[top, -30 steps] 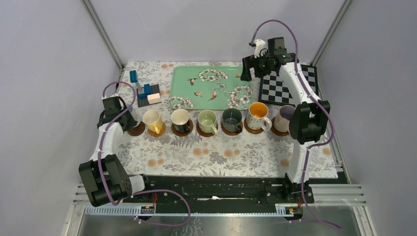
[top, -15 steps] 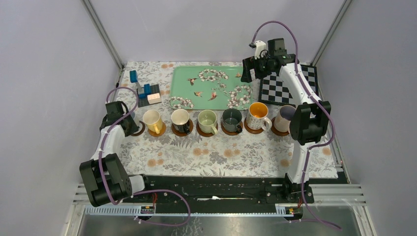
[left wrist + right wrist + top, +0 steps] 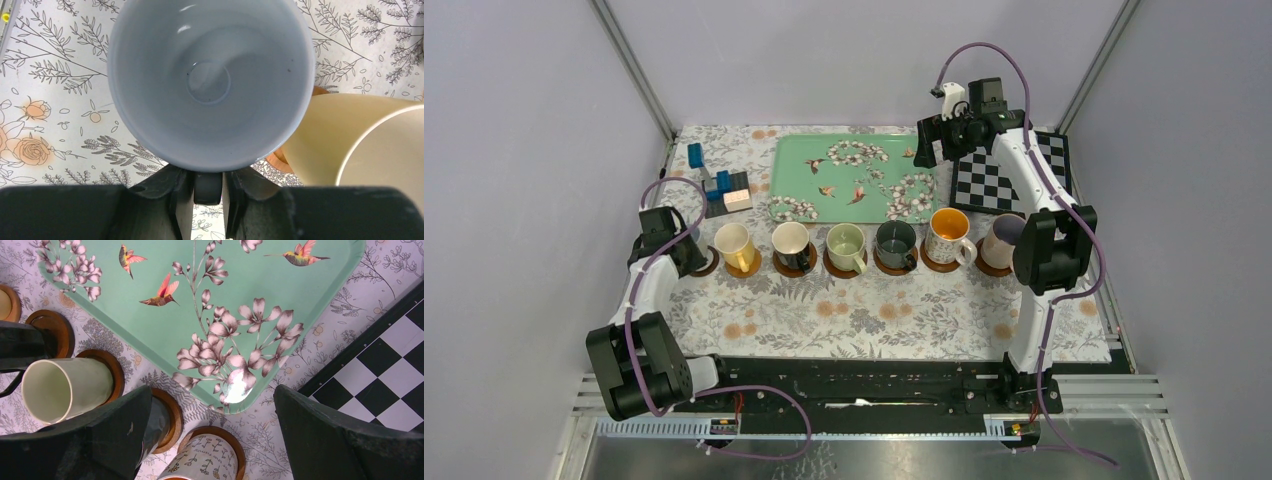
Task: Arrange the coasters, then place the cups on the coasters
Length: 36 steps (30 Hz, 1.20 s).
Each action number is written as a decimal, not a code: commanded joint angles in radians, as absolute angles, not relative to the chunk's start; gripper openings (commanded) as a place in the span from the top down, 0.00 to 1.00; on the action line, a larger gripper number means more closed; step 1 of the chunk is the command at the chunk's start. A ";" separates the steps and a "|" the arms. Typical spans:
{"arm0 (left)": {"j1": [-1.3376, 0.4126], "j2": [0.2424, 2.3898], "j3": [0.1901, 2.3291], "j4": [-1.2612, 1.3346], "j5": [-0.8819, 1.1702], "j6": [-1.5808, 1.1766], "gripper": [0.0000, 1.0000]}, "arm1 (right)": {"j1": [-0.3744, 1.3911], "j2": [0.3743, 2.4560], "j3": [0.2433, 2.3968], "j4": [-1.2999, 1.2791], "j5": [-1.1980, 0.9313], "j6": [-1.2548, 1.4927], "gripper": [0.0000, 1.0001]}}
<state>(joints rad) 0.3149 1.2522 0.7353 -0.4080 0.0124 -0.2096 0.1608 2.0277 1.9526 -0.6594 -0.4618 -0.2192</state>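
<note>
My left gripper [image 3: 207, 192] is opening around the dark handle of a pale blue cup [image 3: 210, 85], which stands upright at the left end of the row. In the top view my left gripper [image 3: 682, 250] covers that cup, and a dark coaster [image 3: 708, 266] peeks out beside it. Several cups stand on coasters in a row: yellow [image 3: 735, 245], black [image 3: 792, 245], pale green [image 3: 846, 246], dark green [image 3: 895, 243], floral [image 3: 949, 235], pinkish [image 3: 1002, 240]. My right gripper [image 3: 212, 395] hangs open and empty above the tray's corner.
A green floral tray [image 3: 789, 170] lies behind the row. A black-and-white checkerboard [image 3: 989, 185] sits at the back right under my right arm. Blue and pink blocks [image 3: 721, 190] stand at the back left.
My left gripper has moved down a little with the pale blue cup, over the leftmost coaster. The right arm has not moved.
</note>
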 commanded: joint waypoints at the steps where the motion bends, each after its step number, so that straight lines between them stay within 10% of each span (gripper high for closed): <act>1: 0.318 1.248 0.758 -0.356 -0.031 -0.204 0.74 | 0.158 1.978 1.977 -0.630 -0.466 -0.215 0.02; 36: 0.314 1.150 0.972 -0.620 0.036 -0.177 0.29 | 0.159 1.953 1.953 -0.615 -0.486 -0.210 0.02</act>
